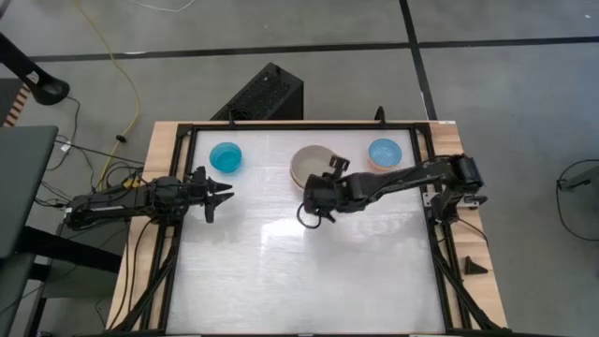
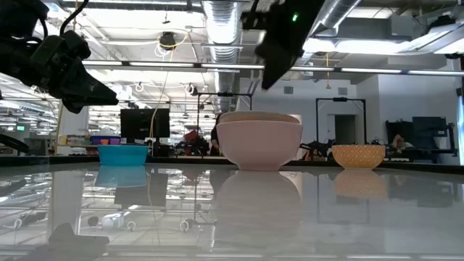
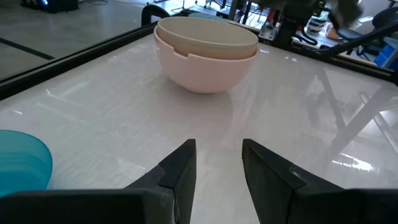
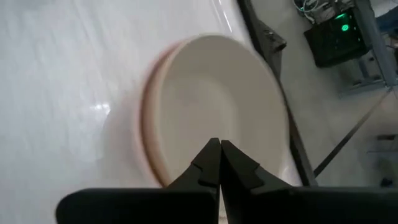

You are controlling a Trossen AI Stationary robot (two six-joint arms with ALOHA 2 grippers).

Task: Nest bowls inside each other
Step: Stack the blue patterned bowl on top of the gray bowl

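Nested bowls (image 1: 311,165) mid-table, small bowl (image 1: 226,156) left, another bowl (image 1: 385,153) right

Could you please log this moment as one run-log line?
right gripper: shut, empty, above stacked cream-white and pink plastic bowls | left gripper: open, waiting near cyan-blue plastic bowl

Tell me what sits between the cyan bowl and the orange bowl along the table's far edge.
The nested pair of bowls sits between the cyan bowl and the orange bowl; the low view shows it best.
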